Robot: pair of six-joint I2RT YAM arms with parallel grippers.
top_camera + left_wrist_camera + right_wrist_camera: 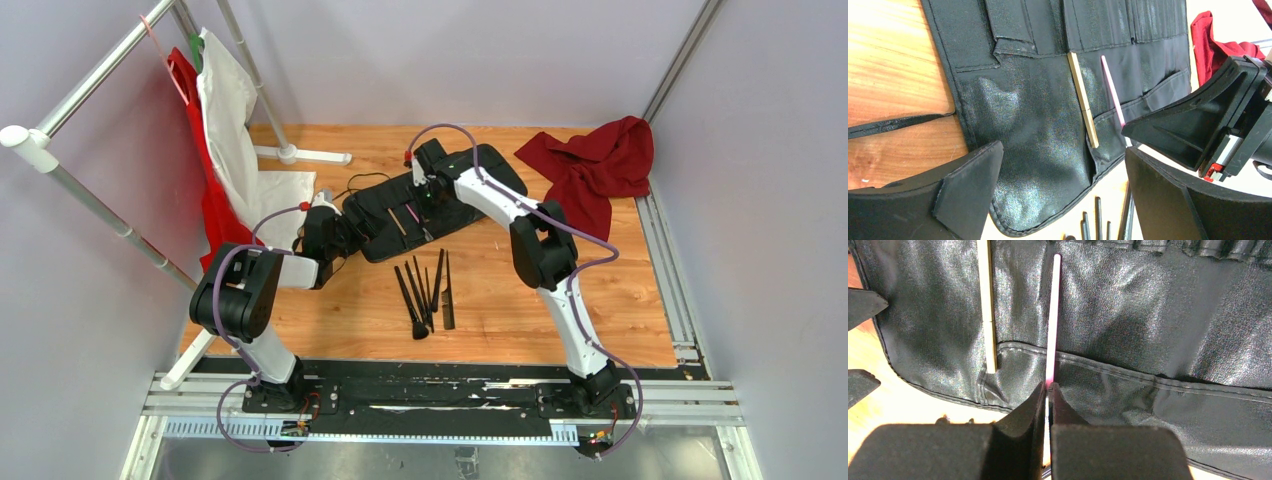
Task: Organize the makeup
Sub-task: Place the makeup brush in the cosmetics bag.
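**Top view.** The right gripper [428,193] is down over the middle of the open black case [490,165]. The pink-handled brush [412,213] is just to its left. The tan-handled brush [398,221] is next over, and both lie on the case. From this height I cannot tell how the jaws stand. The left gripper [340,240] sits at the case's left end. The loose black brushes [418,295] and the comb [447,290] lie together on the counter [560,300], nearer the arm bases than either gripper. A red cloth [595,165] lies well off to the right gripper's right.

**Left wrist view.** The left gripper is spread wide and holds nothing. The case's rounded lower edge and a strip of counter show between its fingers [968,185]. Ahead of it the tan-handled brush lies on the case, with the pink-handled brush just to its right. The pink brush's lower end meets the tip of the right gripper, which reaches in from the right. The ends of the black brushes show low between the fingers.

**Right wrist view.** The right gripper is pressed together, pinching the near end of the pink handle. The handle runs straight ahead across the stitched pocket edge. The tan-handled brush lies to the left, parallel to it and not touching it.
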